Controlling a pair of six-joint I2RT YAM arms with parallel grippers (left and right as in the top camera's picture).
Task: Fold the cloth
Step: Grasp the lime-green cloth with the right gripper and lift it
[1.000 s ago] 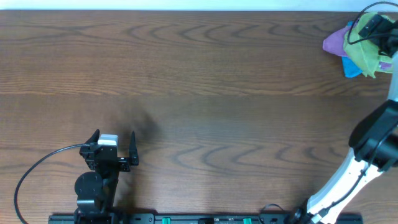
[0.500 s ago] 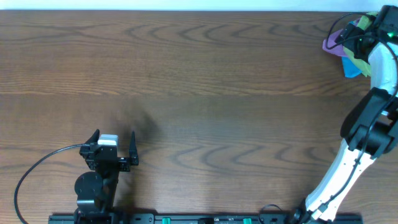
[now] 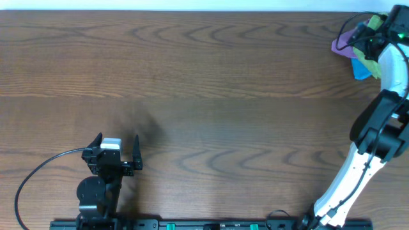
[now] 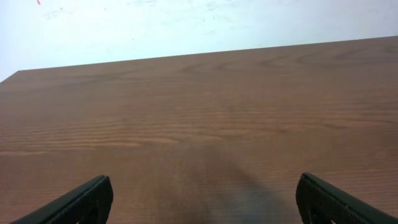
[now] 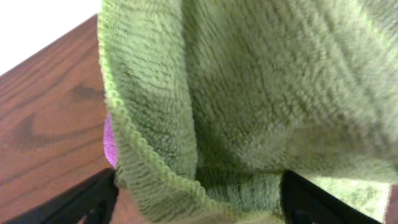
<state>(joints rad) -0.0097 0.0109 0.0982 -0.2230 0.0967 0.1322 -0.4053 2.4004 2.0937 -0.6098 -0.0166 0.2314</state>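
A pile of cloths lies at the table's far right corner: a green cloth point(image 3: 370, 62), a purple one point(image 3: 342, 43) and a blue one point(image 3: 361, 70). My right gripper point(image 3: 378, 27) is down on this pile. In the right wrist view the green cloth point(image 5: 249, 93) fills the frame and bulges between the two spread fingers point(image 5: 198, 202); a bit of purple cloth point(image 5: 109, 140) shows at the left. My left gripper point(image 3: 117, 136) is open and empty near the table's front left, and its fingers point(image 4: 202, 199) are wide apart over bare wood.
The brown wooden table point(image 3: 204, 89) ends just behind the pile, at a white wall. The right arm point(image 3: 377, 134) stretches along the right side. A black cable point(image 3: 38, 169) loops by the left arm's base.
The right arm has lowered its wrist over the pile and a little to the left, so it covers more of the green cloth. The left arm has not moved.
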